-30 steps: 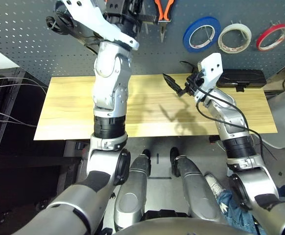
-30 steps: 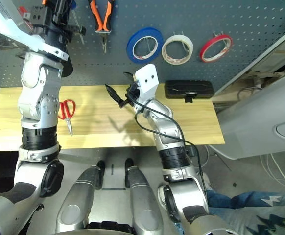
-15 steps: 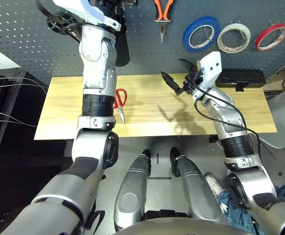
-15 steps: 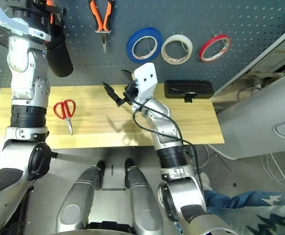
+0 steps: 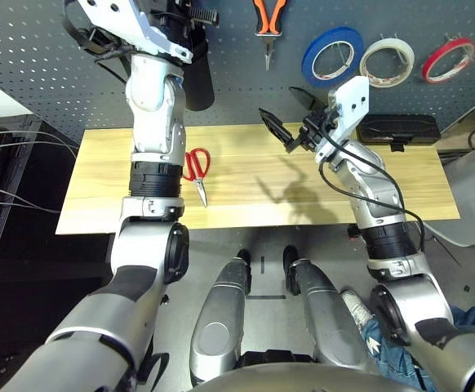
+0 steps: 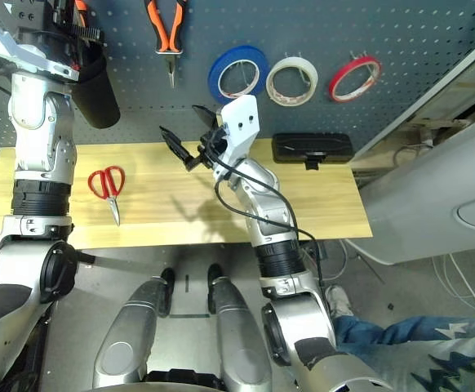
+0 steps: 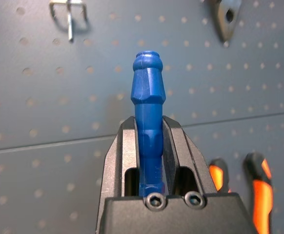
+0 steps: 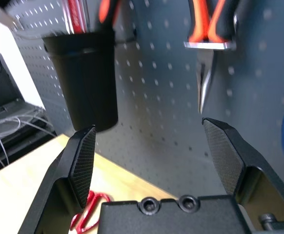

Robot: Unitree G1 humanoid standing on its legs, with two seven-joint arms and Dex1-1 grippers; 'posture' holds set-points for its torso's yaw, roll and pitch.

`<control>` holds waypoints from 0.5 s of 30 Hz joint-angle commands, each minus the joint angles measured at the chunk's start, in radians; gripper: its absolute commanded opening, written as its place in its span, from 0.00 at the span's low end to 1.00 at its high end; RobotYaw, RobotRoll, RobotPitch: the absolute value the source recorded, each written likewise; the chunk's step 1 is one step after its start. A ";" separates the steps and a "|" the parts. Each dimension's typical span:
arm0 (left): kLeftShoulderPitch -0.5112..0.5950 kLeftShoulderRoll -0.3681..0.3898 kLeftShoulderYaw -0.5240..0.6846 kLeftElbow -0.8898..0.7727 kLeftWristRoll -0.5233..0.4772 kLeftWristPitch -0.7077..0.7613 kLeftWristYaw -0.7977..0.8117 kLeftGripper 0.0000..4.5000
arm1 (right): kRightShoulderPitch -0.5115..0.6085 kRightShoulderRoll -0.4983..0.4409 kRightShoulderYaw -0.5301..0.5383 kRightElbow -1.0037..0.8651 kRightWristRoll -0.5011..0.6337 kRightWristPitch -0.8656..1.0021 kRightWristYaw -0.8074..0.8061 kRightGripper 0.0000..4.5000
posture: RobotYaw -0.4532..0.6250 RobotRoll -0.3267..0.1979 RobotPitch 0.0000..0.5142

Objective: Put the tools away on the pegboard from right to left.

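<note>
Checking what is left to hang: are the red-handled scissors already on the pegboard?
No, the red-handled scissors lie flat on the wooden table, below the pegboard.

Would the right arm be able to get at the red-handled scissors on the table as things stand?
Probably yes: the right gripper is open and empty, and the red-handled scissors lie uncovered on the table, though nearer the left arm.

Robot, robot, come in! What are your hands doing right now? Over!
Left gripper shut on blue screwdriver, up at the pegboard by the black cup. Right gripper open, empty. Red scissors waiting on table. Nothing in the way.
</note>
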 commanded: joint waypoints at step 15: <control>0.062 0.023 -0.002 0.068 0.055 -0.006 0.063 0.12 | -0.004 0.011 0.003 0.008 0.007 -0.050 0.011 1.00 | 0.49 0.62 0.60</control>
